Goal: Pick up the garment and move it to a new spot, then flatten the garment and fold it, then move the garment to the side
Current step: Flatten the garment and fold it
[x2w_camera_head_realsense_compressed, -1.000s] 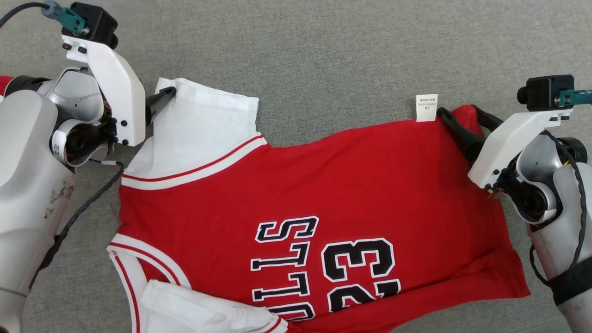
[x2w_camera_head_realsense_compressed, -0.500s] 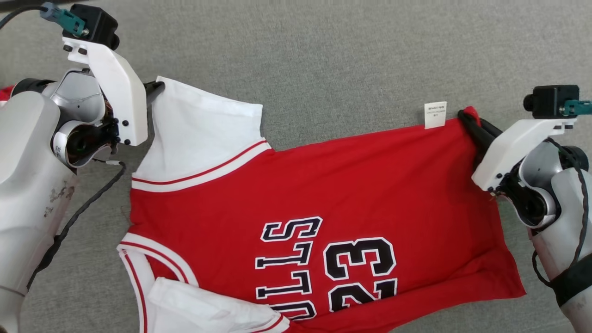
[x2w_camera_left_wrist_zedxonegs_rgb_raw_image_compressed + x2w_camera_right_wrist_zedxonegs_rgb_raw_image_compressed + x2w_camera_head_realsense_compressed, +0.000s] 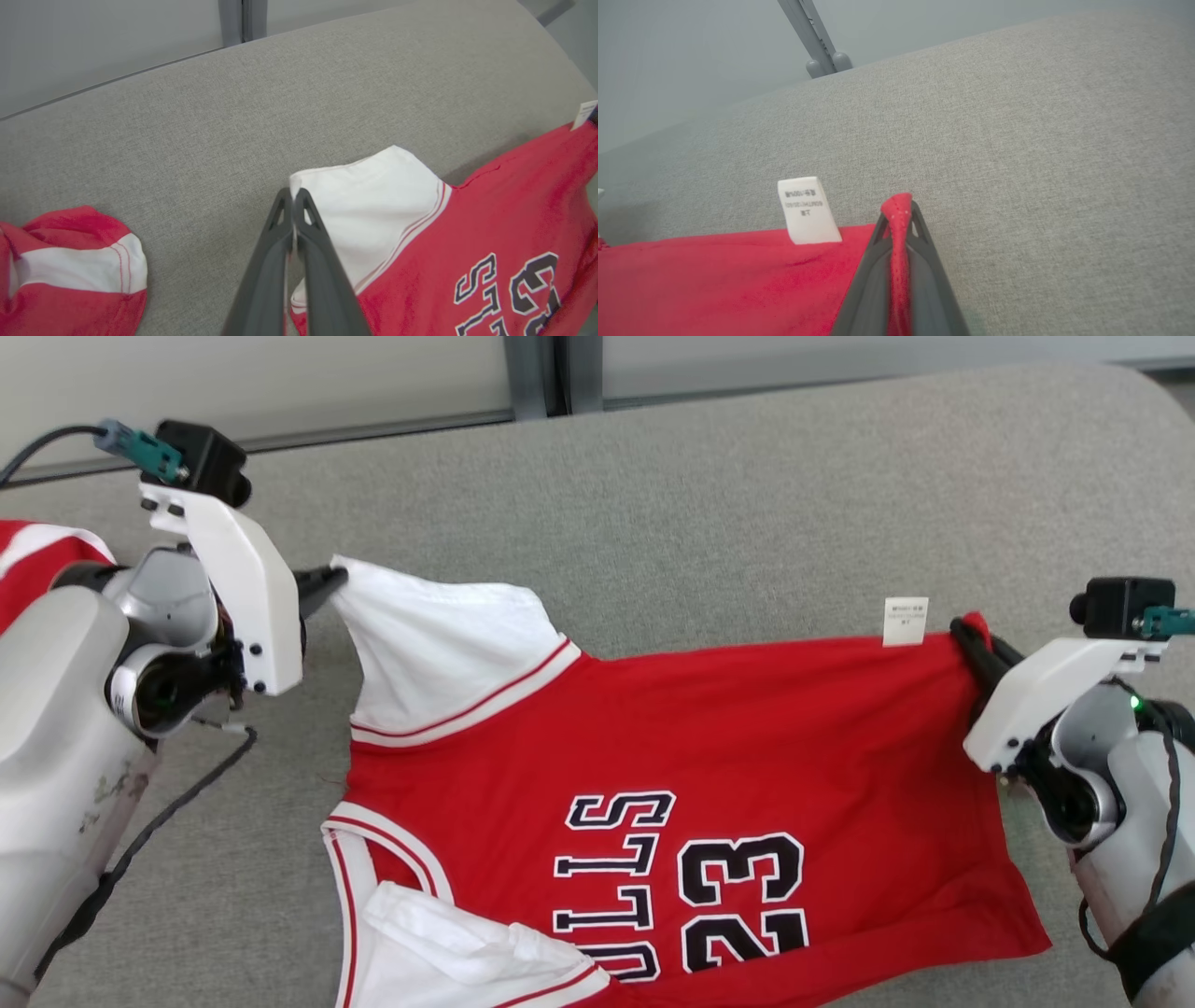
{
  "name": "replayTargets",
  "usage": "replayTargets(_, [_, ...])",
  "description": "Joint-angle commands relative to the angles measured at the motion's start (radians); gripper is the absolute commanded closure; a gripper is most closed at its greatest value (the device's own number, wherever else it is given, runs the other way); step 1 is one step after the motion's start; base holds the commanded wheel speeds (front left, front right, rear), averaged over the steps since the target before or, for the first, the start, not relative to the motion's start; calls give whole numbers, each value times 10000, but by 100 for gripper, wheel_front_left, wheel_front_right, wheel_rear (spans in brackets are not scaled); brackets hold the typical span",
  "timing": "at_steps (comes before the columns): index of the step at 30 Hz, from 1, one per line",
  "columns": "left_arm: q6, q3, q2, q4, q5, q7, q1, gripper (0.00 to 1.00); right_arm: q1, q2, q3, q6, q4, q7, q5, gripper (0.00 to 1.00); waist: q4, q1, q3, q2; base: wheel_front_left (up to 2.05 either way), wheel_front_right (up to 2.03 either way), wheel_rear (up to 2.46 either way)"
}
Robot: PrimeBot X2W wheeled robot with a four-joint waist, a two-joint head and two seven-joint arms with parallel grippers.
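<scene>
Left end effector (image 3: 334, 581) clenched on corner of white sleeve (image 3: 439, 644) of red jersey (image 3: 747, 737). Right end effector (image 3: 966, 630) clenched on red hem corner, just beside white label (image 3: 906, 621). Far edge taut between them; rest spread on grey surface (image 3: 747, 476).

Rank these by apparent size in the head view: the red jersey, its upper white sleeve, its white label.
1. red jersey, by far the largest
2. upper white sleeve
3. white label, smallest
The gaps are wide, so nearness to the camera does not change the order.
</scene>
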Motion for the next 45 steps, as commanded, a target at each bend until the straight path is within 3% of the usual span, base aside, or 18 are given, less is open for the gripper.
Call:
replayTargets(1, [-9, -99, 200, -304, -268, 139, 269, 100, 263, -125, 129, -20, -26, 64, 56, 100, 142, 0, -440, -1, 0, 0, 0])
replayTargets(16, [54, -950, 2165, -3981, -3029, 2644, 2652, 100, 1429, -1193, 1106, -20, -342, 700, 362, 100, 477, 0, -1453, -1, 0, 0, 0])
replayTargets(34, [667, -1558, 2834, -5568, -3947, 3682, 4179, 100, 2414, -2391, 2399, -20, -1420, 1908, 1384, 100, 578, 0, -1761, -1, 0, 0, 0])
replayTargets(35, [682, -1577, 2834, -5584, -3983, 3689, 4245, 100, 2496, -2410, 2434, -20, -1444, 2009, 1435, 97, 575, 0, -1790, -1, 0, 0, 0])
replayTargets(36, [684, -1640, 2829, -5593, -4005, 3755, 4312, 100, 2585, -2427, 2479, -20, -1441, 2138, 1478, 87, 574, 0, -1821, -1, 0, 0, 0])
replayTargets(37, [684, -1640, 2829, -5593, -4005, 3755, 4312, 100, 2585, -2427, 2479, -20, -1441, 2138, 1478, 87, 574, 0, -1821, -1, 0, 0, 0])
replayTargets(39, [701, -1731, 2814, -5609, -4061, 3831, 4441, 100, 2697, -2443, 2530, -20, -1468, 2325, 1547, 76, 575, 0, -1881, -1, 0, 0, 0])
replayTargets(40, [705, -1769, 2806, -5608, -4063, 3816, 4488, 69, 2746, -2449, 2532, -20, -1444, 2375, 1549, 66, 574, 0, -1907, -1, 0, 0, 0])
replayTargets(41, [704, -1801, 2786, -5602, -4043, 3791, 4528, 14, 2820, -2451, 2536, -20, -1414, 2447, 1551, 45, 575, 0, -1937, -1, 0, 0, 0])
replayTargets(42, [707, -1826, 2772, -5574, -4031, 3788, 4591, 0, 2879, -2457, 2524, -20, -1411, 2506, 1547, 0, 576, 0, -1977, -1, 0, 0, 0])
replayTargets(45, [687, -1815, 2741, -5523, -3957, 3671, 4678, 0, 2939, -2508, 2314, -20, -1414, 2360, 1424, 0, 591, 0, -2115, -1, 0, 0, 0])
